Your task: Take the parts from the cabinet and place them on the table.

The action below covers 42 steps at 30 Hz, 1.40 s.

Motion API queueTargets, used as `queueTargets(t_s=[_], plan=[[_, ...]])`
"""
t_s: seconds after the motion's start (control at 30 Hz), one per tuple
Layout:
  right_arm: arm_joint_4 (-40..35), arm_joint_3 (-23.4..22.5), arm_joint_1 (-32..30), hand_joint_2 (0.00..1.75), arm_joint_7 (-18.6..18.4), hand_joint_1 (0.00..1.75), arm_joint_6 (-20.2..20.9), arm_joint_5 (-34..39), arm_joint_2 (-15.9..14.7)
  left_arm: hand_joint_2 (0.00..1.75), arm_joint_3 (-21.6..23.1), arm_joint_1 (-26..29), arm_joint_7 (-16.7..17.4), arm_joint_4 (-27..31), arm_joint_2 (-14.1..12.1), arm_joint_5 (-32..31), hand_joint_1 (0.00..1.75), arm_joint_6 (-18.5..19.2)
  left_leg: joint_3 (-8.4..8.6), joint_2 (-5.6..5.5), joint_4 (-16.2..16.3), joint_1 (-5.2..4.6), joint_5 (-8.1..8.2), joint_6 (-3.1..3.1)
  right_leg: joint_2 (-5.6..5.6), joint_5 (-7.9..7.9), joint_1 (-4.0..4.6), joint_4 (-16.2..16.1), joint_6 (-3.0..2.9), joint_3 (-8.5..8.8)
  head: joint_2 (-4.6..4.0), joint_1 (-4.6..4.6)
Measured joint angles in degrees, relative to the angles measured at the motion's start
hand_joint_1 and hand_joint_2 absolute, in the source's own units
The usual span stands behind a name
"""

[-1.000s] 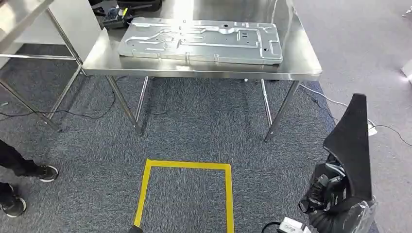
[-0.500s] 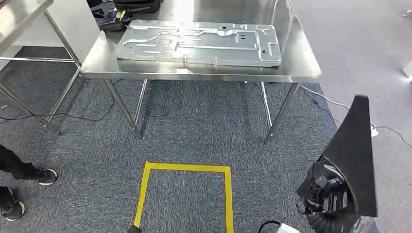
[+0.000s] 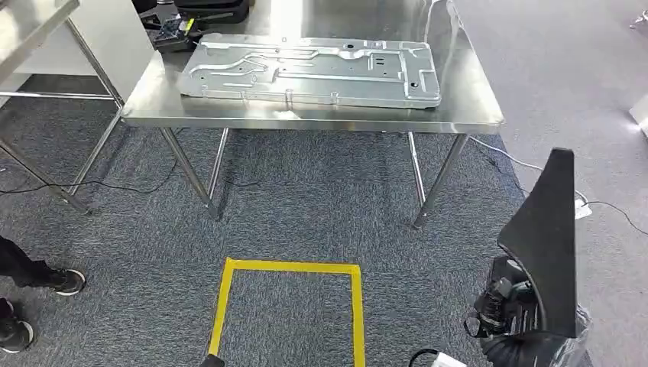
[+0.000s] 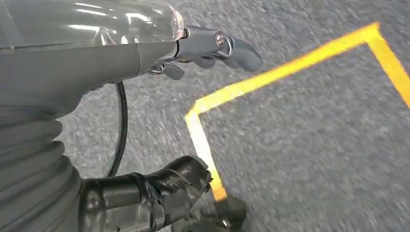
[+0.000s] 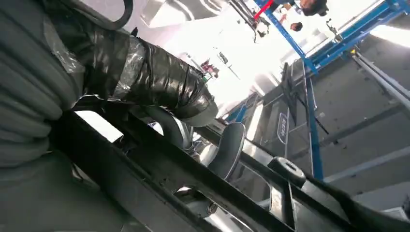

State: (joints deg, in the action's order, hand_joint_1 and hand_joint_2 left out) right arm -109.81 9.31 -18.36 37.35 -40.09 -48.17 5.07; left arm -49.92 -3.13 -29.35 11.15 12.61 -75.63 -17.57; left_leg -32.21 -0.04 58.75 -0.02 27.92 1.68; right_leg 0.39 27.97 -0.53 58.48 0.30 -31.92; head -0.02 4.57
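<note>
A tall black wedge-shaped part (image 3: 546,245) stands upright at the lower right of the head view, and my right hand (image 3: 508,313) grips it low down. In the right wrist view the black part (image 5: 193,183) runs across under the taped thumb (image 5: 159,77). The steel table (image 3: 466,99) stands ahead of me with a large pressed metal plate (image 3: 313,70) lying flat on it. My left hand (image 4: 203,53) hangs over the carpet, fingers apart and holding nothing.
A yellow tape square (image 3: 290,267) marks the grey carpet between me and the table. A person's shoes (image 3: 61,281) are at the left edge. A steel rack (image 3: 46,46) stands at the far left. Cables and a white socket strip (image 3: 451,359) lie near my right side.
The whole view has shifted a little and the table sits slightly lower in the picture. The black part has swayed in my right hand. The person's shoes have edged left.
</note>
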Motion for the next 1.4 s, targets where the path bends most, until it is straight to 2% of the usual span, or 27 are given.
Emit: queueTargets(t_s=[0.03, 0.07, 0.1, 0.17, 0.2, 0.23, 0.3, 0.37, 0.4, 0.5, 0.57, 0.6, 0.67, 0.73, 0.77, 0.8, 0.87, 0.9, 1.03, 1.07, 1.1, 1.2, 1.23, 1.27, 1.3, 1.37, 1.4], plan=[[-0.11, 0.00, -0.02, 1.75, 0.00, 1.75, 0.00, -0.15, 0.07, 1.75, -0.02, 0.03, 0.02, 0.00, 0.02, 0.00, 0.00, -0.13, 0.32, -0.05, -0.87, 0.50, -0.39, 0.53, -0.06, 0.14, 0.41, 0.04, 0.43, 0.12, 0.02, -0.04], [-0.15, 0.00, -0.18, 1.75, 0.04, 1.75, 0.00, -0.30, 0.07, 1.75, -0.02, -0.03, 0.02, 0.00, 0.00, 0.00, 0.00, -0.22, 0.62, 0.03, -1.28, 0.63, -0.71, 0.85, -0.08, 0.91, 0.06, 1.00, 0.63, -0.13, 0.02, 0.04], [-0.22, 0.00, -0.14, 1.75, 0.15, 1.75, -0.02, -0.39, 0.07, 1.75, -0.04, -0.17, 0.02, 0.00, 0.02, 0.00, 0.00, -0.31, 0.62, 0.05, -1.39, 0.70, -0.82, 1.34, -0.14, 2.98, 0.02, 3.92, 0.81, -1.55, 0.02, 0.04], [-0.22, 0.00, -0.23, 1.75, 0.44, 1.75, -0.02, -0.46, 0.07, 1.75, -0.04, -0.12, 0.04, 0.00, 0.02, -0.02, 0.00, -0.33, 0.51, -0.01, -1.34, 0.64, -0.77, 1.43, -0.14, 7.36, -0.23, 12.96, 1.24, -5.91, 0.00, 0.02], [-0.22, 0.00, -0.33, 1.75, 0.44, 1.75, -0.02, -0.48, 0.07, 1.75, -0.04, -0.02, 0.06, 0.00, 0.02, -0.04, 0.00, -0.30, 0.49, -0.03, -1.31, 0.63, -0.75, 1.44, -0.14, 8.49, -0.30, 16.64, 1.41, -7.81, 0.02, 0.04], [-0.22, 0.00, -0.42, 1.75, 0.44, 1.75, -0.02, -0.57, 0.07, 1.75, -0.04, 0.04, 0.13, 0.00, 0.02, -0.04, 0.00, -0.31, 0.51, -0.15, -1.26, 0.63, -0.73, 1.43, -0.15, 8.14, -0.36, 18.00, 1.53, -8.65, 0.02, 0.02], [-0.22, 0.00, -0.43, 1.75, 0.46, 1.75, -0.02, -0.63, 0.07, 1.75, -0.04, -0.01, 0.15, 0.00, 0.02, -0.04, 0.00, -0.31, 0.66, -0.62, -1.17, 0.65, -0.61, 1.30, -0.14, 3.93, -0.56, 12.47, 1.51, -6.23, 0.00, 0.02], [-0.22, 0.00, -0.43, 1.75, 0.46, 1.75, -0.02, -0.70, 0.07, 1.75, -0.04, -0.08, 0.15, 0.00, 0.07, -0.02, 0.00, -0.24, 0.91, -1.25, -0.97, 0.65, -0.36, 0.93, 0.36, -0.85, -0.73, 1.79, 1.14, -0.92, 0.00, 0.04], [-0.20, 0.00, -0.37, 1.75, 0.46, 1.75, 0.00, -0.81, 0.07, 1.75, -0.04, -0.14, 0.13, 0.00, 0.07, -0.02, 0.00, -0.24, 0.69, -1.42, -0.71, 0.30, -0.14, 0.56, 1.13, 0.15, -0.39, 0.24, 1.00, -0.30, 0.00, 0.04], [-0.26, 0.00, -0.53, 1.75, 0.52, 1.75, 0.00, -0.92, 0.09, 1.75, -0.07, -0.07, 0.07, 0.00, 0.04, -0.02, 0.00, -0.22, 0.60, -1.67, -0.97, 0.40, -0.21, -0.30, 0.59, -0.09, -0.12, 0.20, 0.33, -0.46, 0.02, 0.00], [-0.26, 0.00, -0.49, 1.75, 0.52, 1.75, 0.00, -1.16, 0.11, 1.75, -0.04, -0.05, 0.04, 0.00, 0.02, -0.02, 0.00, -0.22, 0.58, -1.36, -0.19, 0.55, 0.45, -0.95, 0.07, -0.60, -0.71, -0.61, -0.64, 0.05, 0.02, 0.02], [-0.28, 0.00, -0.52, 1.75, 0.52, 1.75, 0.00, -1.22, 0.13, 1.75, -0.04, -0.12, 0.02, 0.00, 0.04, -0.02, 0.00, -0.22, -0.37, -0.89, 1.92, 0.54, 2.07, -1.18, -0.11, -0.54, -0.70, -0.67, -1.11, 0.08, 0.02, -0.04], [-0.28, 0.00, -0.60, 1.75, 0.52, 1.75, 0.00, -1.31, 0.28, 1.75, -0.04, -0.18, 0.02, 0.00, 0.02, -0.02, 0.00, -0.22, -4.58, -0.76, 10.82, 0.70, 6.91, -1.66, -0.74, -0.43, -0.57, -0.63, -1.46, 0.04, 0.02, -0.04], [-0.26, 0.00, -0.61, 1.75, 0.52, 1.75, 0.00, -1.36, 0.37, 1.75, -0.04, -0.05, 0.02, 0.00, 0.02, -0.02, 0.00, -0.22, -7.86, -0.66, 17.39, 0.72, 8.75, -1.90, -1.27, -0.37, -0.46, -0.55, -1.53, 0.02, 0.02, -0.04], [-0.26, 0.00, -0.61, 1.75, 0.52, 1.75, 0.00, -1.42, 0.37, 1.75, -0.04, 0.06, 0.04, 0.00, 0.02, -0.02, 0.00, -0.20, -7.72, -0.55, 16.86, 0.73, 7.56, -1.92, -1.47, -0.28, -0.45, -0.49, -1.54, 0.07, 0.00, -0.04], [-0.26, 0.00, -0.60, 1.75, 0.50, 1.75, 0.00, -1.46, 0.37, 1.75, -0.04, 0.09, 0.04, 0.00, 0.02, -0.02, 0.00, -0.20, -6.23, -0.35, 13.40, 0.73, 5.14, -1.86, -1.66, -0.13, -0.45, -0.33, -1.42, 0.13, 0.02, -0.04], [-0.26, 0.00, -0.60, 1.75, 0.50, 1.75, 0.00, -1.46, 0.39, 1.75, -0.04, -0.01, 0.04, 0.00, 0.00, -0.02, 0.00, -0.20, -0.76, 0.81, 2.38, 0.73, -0.19, -1.49, -2.07, 0.36, -0.46, 0.14, -1.07, 0.37, 0.00, -0.04], [-0.26, 0.00, -0.61, 1.75, 0.50, 1.75, 0.00, -1.46, 0.39, 1.75, -0.04, -0.09, 0.04, 0.00, 0.00, -0.02, 0.00, -0.20, 0.12, 1.89, 0.38, 0.48, 0.80, -1.10, -2.18, 0.54, -0.24, 0.30, -0.79, 0.35, 0.02, -0.02], [-0.26, 0.00, -0.55, 1.75, 0.00, 1.75, 0.00, -1.18, 0.39, 1.75, -0.07, 0.05, -0.09, 0.00, -0.07, -0.04, 0.00, 0.15, -0.08, 0.77, 0.02, 0.15, 0.10, 0.03, -2.49, 0.45, 0.00, 0.17, 0.37, 0.39, 0.02, -0.04], [-0.26, 0.00, -0.51, 1.75, -0.55, 1.75, 0.00, -0.72, 0.37, 1.75, -0.07, 0.01, -0.20, 0.00, -0.07, -0.02, 0.00, 0.44, 0.25, 0.68, -0.75, 0.69, -0.39, 0.71, -2.43, 0.92, -0.17, 0.44, 0.71, 0.22, 0.02, -0.04], [-0.17, 0.00, -0.50, 1.75, -1.25, 1.75, 0.00, -0.17, 0.33, 1.75, -0.07, -0.07, -0.20, 0.00, -0.07, -0.04, 0.00, 0.64, 0.35, 0.57, -0.91, 0.59, -0.48, 0.90, -1.76, 2.05, -0.26, 1.84, 0.95, -0.21, 0.02, 0.04], [0.29, 0.48, -0.11, 1.75, -4.75, 1.75, 0.00, 0.37, -0.72, 1.75, -0.07, -0.12, -0.20, 0.00, -0.07, -0.04, 0.00, 1.09, 0.17, 0.39, -0.84, 0.55, -0.49, 1.29, -0.95, 8.43, -0.37, 14.58, 1.55, -6.32, 0.02, 0.02], [0.59, 0.79, -0.13, 1.75, -5.62, 1.75, 0.00, 0.17, -1.14, 1.75, -0.07, -0.07, -0.24, 0.00, -0.07, -0.07, 0.00, 1.29, 0.14, 0.29, -0.78, 0.51, -0.47, 1.32, -0.95, 9.00, -0.36, 17.48, 1.60, -7.82, 0.02, 0.04], [0.85, 0.94, -0.12, 1.75, -5.86, 1.75, 0.00, -0.11, -1.38, 1.75, -0.09, -0.07, -0.28, 0.00, -0.07, -0.04, 0.00, 1.42, 0.16, 0.14, -0.70, 0.51, -0.45, 1.32, -0.95, 8.06, -0.36, 17.62, 1.58, -8.06, 0.02, 0.02], [1.01, 1.01, -0.06, 1.75, -5.92, 1.75, 0.00, -0.28, -1.60, 1.75, -0.09, -0.11, -0.33, 0.00, -0.07, -0.07, 0.00, 1.58, 0.22, -0.09, -0.62, 0.51, -0.35, 1.27, -0.95, 6.00, -0.36, 15.12, 1.46, -6.98, 0.02, 0.02], [1.07, 1.31, 0.06, 1.75, -5.92, 1.75, 0.00, 0.09, -1.95, 1.75, -0.07, -0.16, -0.50, 0.00, -0.07, -0.07, 0.00, 1.88, 0.52, -0.52, -0.49, 0.50, -0.12, 1.00, -0.77, 0.33, -0.30, 4.37, 0.84, -1.73, 0.02, 0.02], [1.07, 1.44, 0.26, 1.75, -5.99, 1.75, 0.00, 0.44, -2.01, 1.75, -0.07, -0.14, -0.57, 0.00, -0.07, -0.07, 0.00, 2.01, 0.58, -0.59, -0.52, 0.51, -0.03, 0.85, -0.43, 0.29, -0.18, 0.79, 0.40, -0.15, 0.02, 0.07]])
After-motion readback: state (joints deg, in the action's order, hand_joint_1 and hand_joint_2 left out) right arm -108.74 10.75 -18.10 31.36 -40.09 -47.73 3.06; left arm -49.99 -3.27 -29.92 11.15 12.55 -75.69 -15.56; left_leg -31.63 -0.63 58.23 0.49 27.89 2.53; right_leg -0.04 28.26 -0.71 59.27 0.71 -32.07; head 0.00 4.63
